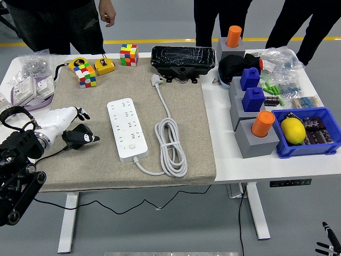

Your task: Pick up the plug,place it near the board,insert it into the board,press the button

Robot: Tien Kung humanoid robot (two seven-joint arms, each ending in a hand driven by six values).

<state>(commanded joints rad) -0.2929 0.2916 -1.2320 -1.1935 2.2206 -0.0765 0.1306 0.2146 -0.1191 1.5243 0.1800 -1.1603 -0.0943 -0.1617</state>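
A white power strip [127, 128] lies on the tan mat [106, 165], its button end nearest me. Its white plug [156, 80] rests at the mat's far edge, and the cable runs down to a coil [171, 146] right of the strip. My left hand [76, 130] hovers over the mat's left side, well left of the strip, its fingers loosely spread around a black power adapter. The right hand is in view at the bottom right corner.
Two colour cubes [86, 74] [129, 54] and yellow tape measures [104, 66] sit at the mat's far left. A black case [183, 60] lies behind the plug. Grey blocks with orange and blue pegs [257, 130] and a blue bin [306, 133] fill the right. People stand beyond the table.
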